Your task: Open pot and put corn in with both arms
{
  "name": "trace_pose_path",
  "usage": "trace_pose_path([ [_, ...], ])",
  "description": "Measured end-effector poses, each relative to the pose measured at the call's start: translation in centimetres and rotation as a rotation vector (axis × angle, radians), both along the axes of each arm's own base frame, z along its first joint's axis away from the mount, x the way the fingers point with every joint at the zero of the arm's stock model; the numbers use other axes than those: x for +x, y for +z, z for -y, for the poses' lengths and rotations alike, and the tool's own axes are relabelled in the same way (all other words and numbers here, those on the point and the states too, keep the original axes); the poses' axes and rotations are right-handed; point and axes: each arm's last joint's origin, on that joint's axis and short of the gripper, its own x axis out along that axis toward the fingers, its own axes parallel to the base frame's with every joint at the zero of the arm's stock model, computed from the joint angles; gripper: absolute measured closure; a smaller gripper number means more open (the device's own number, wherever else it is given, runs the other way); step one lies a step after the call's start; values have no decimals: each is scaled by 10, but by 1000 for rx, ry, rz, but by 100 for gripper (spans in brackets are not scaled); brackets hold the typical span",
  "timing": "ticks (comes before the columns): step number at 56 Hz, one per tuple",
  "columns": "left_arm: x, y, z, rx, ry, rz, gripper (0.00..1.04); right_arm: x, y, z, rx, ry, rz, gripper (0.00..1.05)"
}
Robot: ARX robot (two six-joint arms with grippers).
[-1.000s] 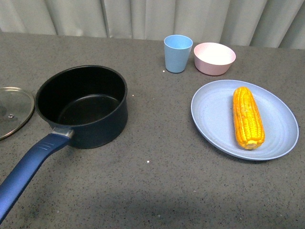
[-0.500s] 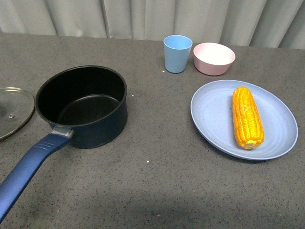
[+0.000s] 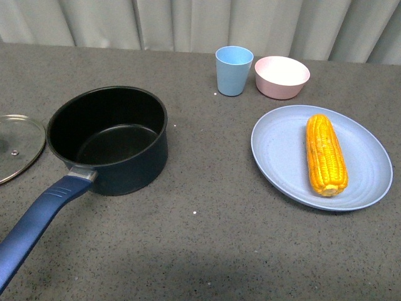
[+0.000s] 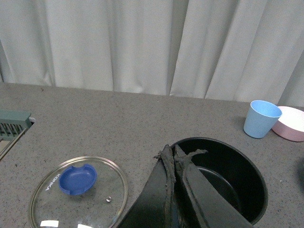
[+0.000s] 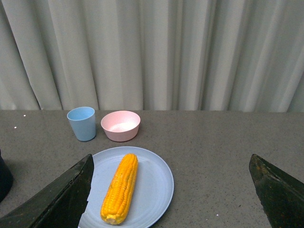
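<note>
**Pot is open, corn waits on the right**

The glass lid lies flat by the left edge of the table. Its blue knob points up. A tiny white word is on the glass. It looks like "KONKA", but it is too small to be sure.

Just beside the lid stands the pot. It is open and has nothing in it. Its long blue handle points to the near left corner. The left gripper hangs short of the pot, on the robot's side. Its two fingers are pressed together with nothing between them.

Near the far edge stand a blue cup and a pink bowl.

The corn lies on a blue plate on the right side of the table, well apart from the pot. It runs from the far edge toward the near edge. Its thin tip points away and its flat end points at the robot.

The right gripper is spread wide and holds nothing. The corn lies ahead of it and lower, off to the left, toward the left finger. The right arm is the closer one, so it is probably the one to grab the corn. It may need to turn so the fingers close across the cob.
</note>
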Motion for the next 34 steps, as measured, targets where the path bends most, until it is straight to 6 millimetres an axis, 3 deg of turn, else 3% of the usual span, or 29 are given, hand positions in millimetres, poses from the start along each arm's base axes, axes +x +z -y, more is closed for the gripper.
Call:
trace_pose_path([
  [11, -18, 1, 0, 0, 0, 4, 101, 0, 0, 0, 0, 0, 0, 9],
  [34, -36, 10, 0, 0, 0, 32, 101, 0, 0, 0, 0, 0, 0, 9],
])
